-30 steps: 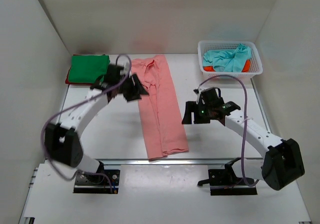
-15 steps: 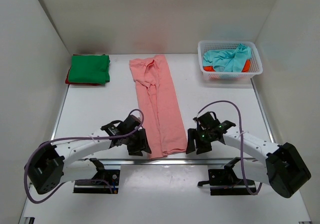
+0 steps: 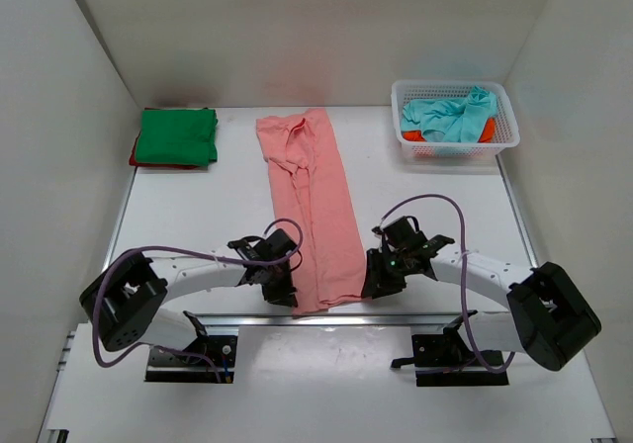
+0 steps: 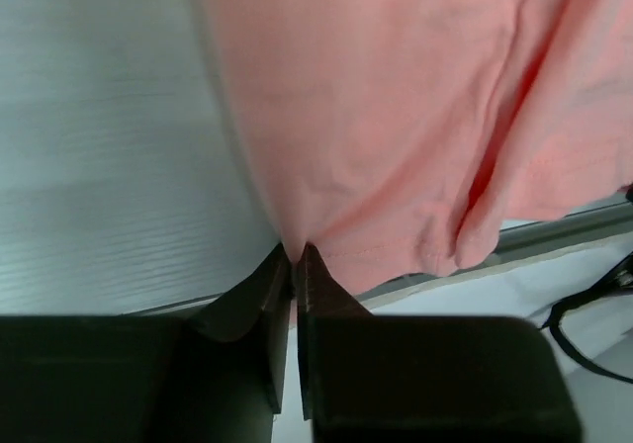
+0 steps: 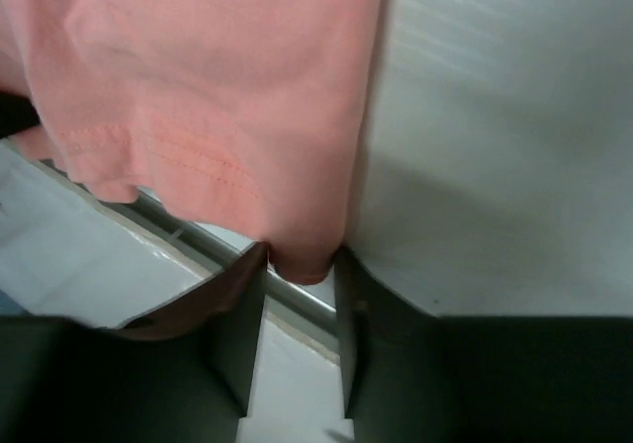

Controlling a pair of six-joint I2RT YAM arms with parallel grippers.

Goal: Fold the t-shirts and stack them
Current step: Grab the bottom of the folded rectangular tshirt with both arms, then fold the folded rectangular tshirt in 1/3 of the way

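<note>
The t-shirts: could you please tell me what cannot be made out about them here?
Red t-shirt: top view, nearly all under the green t-shirt.
Orange-red t-shirt: top view, mostly beneath the teal t-shirt in the basket.
Near corners of the salmon pink t-shirt: top view, covered by left gripper and right gripper.

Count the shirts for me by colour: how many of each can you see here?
Salmon pink shirt, folded into a long strip: 1
Green shirt, folded: 1
Red shirt, under the green one: 1
Teal shirt, in the basket: 1
Orange-red shirt, in the basket: 1
Total: 5
</note>
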